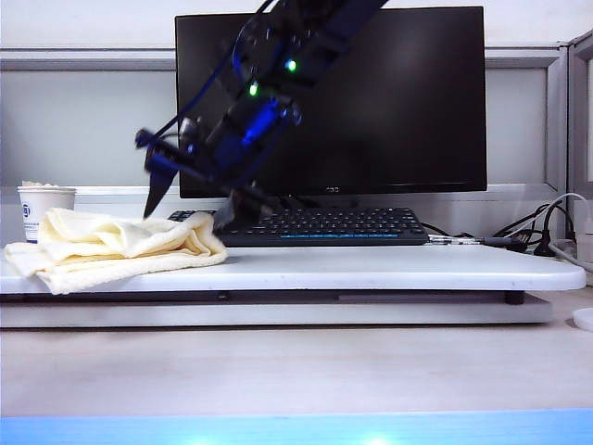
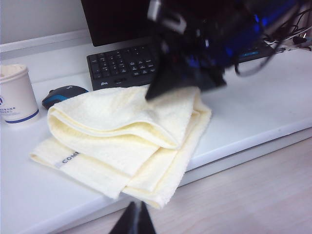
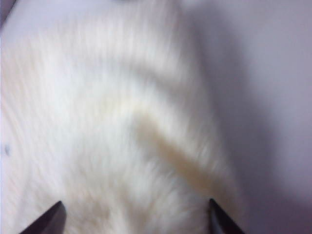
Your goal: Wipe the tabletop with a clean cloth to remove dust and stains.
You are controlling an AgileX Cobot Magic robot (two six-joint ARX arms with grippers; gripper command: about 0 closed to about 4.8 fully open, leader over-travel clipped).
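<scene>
Above the cloth [image 1: 111, 246], bunched at the monitor-left end of the tabletop [image 1: 389, 267], my right claw [image 3: 134, 219] hangs wide open, holding nothing. Left claw [image 2: 132, 222] looks closed, empty. I risk pinching one fold and dragging the cloth's overhanging corner off the surface.

Three cams: low front, left wrist angled down, right wrist close-up.
Exterior sits near desk height facing the monitor [image 1: 331, 97]. Left wrist looks down across the cloth [image 2: 122, 136] from nearby; right wrist hangs just over it, blurred. All three views share the cloth; exterior and left wrist share the keyboard [image 1: 320, 225].
</scene>
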